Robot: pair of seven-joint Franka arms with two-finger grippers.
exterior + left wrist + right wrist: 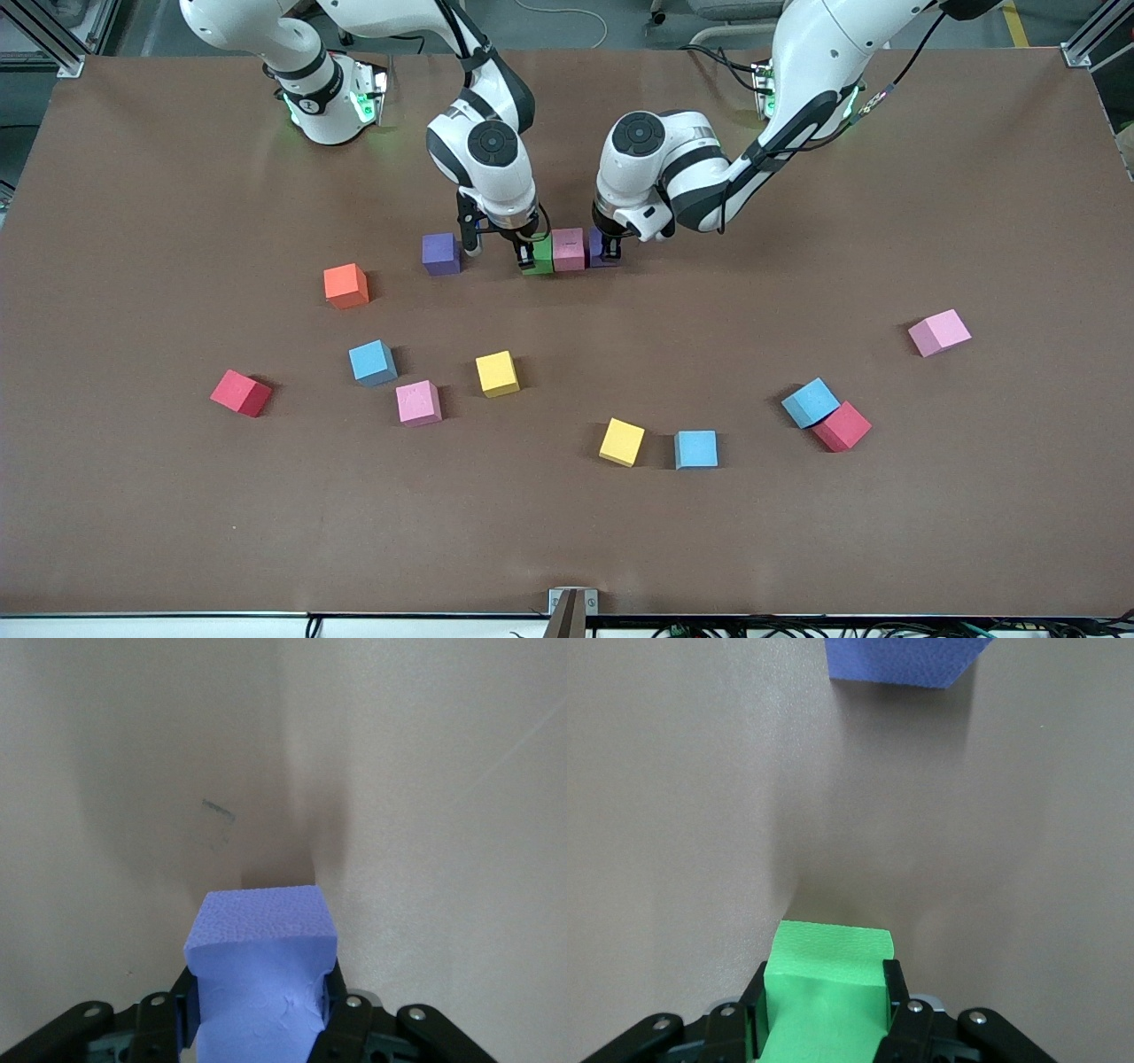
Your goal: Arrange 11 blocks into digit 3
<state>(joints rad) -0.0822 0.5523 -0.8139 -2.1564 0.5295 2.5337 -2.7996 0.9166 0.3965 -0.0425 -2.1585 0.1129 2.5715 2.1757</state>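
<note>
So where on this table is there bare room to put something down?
Bare table runs along the camera's edge, below the yellow and blue cubes. Crowded: the row where the left gripper and right gripper hold the purple cube and green cube.

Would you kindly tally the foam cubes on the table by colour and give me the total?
Purple: 2
Green: 1
Pink: 3
Orange: 1
Blue: 3
Yellow: 2
Red: 2
Total: 14 cubes
</note>
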